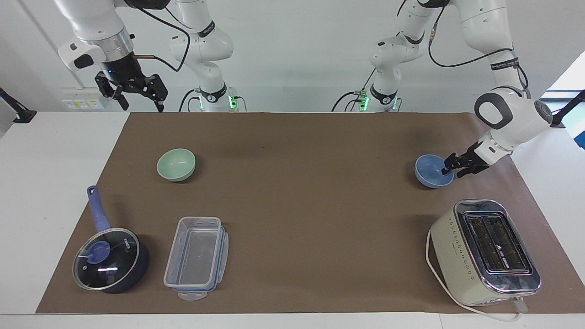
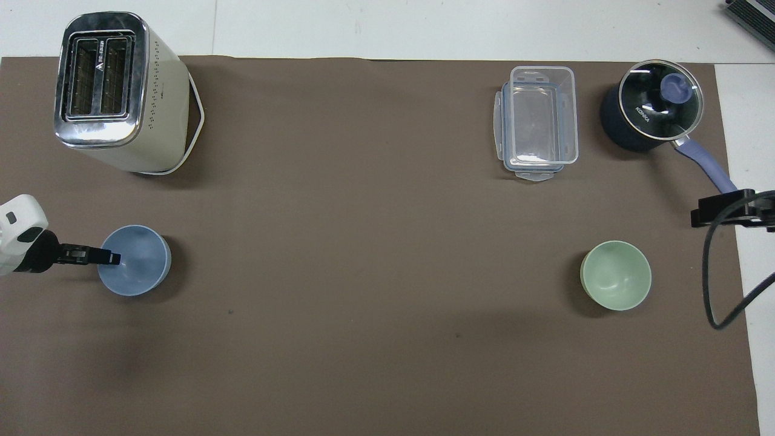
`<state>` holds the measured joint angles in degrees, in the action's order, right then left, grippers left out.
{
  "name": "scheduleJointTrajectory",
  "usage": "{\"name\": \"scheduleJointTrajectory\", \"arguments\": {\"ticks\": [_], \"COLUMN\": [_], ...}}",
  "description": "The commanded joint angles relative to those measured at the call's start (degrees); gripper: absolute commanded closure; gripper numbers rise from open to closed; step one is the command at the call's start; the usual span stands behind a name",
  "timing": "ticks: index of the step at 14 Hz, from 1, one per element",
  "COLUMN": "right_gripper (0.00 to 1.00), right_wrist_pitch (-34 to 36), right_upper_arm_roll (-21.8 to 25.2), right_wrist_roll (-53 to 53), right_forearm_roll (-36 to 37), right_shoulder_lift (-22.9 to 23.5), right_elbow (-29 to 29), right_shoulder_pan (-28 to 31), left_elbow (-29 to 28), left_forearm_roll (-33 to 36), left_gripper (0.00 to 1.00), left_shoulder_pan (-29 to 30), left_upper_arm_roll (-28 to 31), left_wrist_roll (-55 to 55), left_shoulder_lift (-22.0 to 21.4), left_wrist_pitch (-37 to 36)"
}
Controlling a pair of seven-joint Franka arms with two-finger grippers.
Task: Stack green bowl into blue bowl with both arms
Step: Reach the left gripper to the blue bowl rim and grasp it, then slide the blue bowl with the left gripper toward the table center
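Observation:
The pale green bowl (image 1: 176,164) sits upright and empty on the brown mat toward the right arm's end; it also shows in the overhead view (image 2: 616,275). The light blue bowl (image 1: 432,171) sits upright toward the left arm's end, also seen in the overhead view (image 2: 136,268). My left gripper (image 1: 452,170) is low at the blue bowl's rim, open, with one finger inside the bowl and one outside; in the overhead view (image 2: 112,258) its tip reaches over the rim. My right gripper (image 1: 140,104) waits open, high over the mat's edge near its base, apart from the green bowl.
A cream toaster (image 1: 486,251) stands farther from the robots than the blue bowl. A clear plastic container (image 1: 196,256) and a dark blue lidded saucepan (image 1: 109,260) lie farther from the robots than the green bowl. The brown mat (image 1: 311,192) covers most of the table.

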<state>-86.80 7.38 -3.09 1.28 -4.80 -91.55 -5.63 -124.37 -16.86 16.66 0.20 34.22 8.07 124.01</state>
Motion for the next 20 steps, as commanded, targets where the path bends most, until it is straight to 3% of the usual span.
{"name": "scheduleJointTrajectory", "arguments": {"ticks": [1,2,5,11,15,20], "right_gripper": [0.00,0.00,0.00,0.00,0.00,0.00], "right_wrist_pitch": [0.4,0.4,0.4,0.4,0.4,0.4], "right_upper_arm_roll": [-0.5,-0.5,-0.5,-0.5,-0.5,-0.5], "right_wrist_roll": [0.3,0.3,0.3,0.3,0.3,0.3], "right_forearm_roll": [-0.2,-0.2,-0.1,-0.2,-0.2,-0.2], "right_shoulder_lift": [-1.0,-1.0,-1.0,-1.0,-1.0,-1.0], "right_elbow": [-0.7,-0.7,-0.7,-0.7,-0.7,-0.7], "right_shoulder_pan": [0.7,0.7,0.7,0.7,0.8,0.8], "left_elbow": [-1.8,-1.8,-1.7,-1.9,-5.3,-6.2], "left_forearm_roll": [-2.8,-2.9,-4.6,-8.8,-9.0,-8.9], "left_gripper": [0.91,1.00,1.00,1.00,1.00,1.00], "left_shoulder_pan": [0.5,0.5,2.1,1.1,-3.4,-14.3], "left_upper_arm_roll": [-0.3,-0.3,-0.3,-0.5,-0.4,-0.4], "left_wrist_roll": [1.6,2.3,6.5,9.4,8.4,-2.4], "left_shoulder_lift": [-1.8,-1.8,-1.9,-7.5,-11.9,-11.9], "left_wrist_pitch": [1.2,1.2,0.7,-6.1,-7.5,-4.6]}}
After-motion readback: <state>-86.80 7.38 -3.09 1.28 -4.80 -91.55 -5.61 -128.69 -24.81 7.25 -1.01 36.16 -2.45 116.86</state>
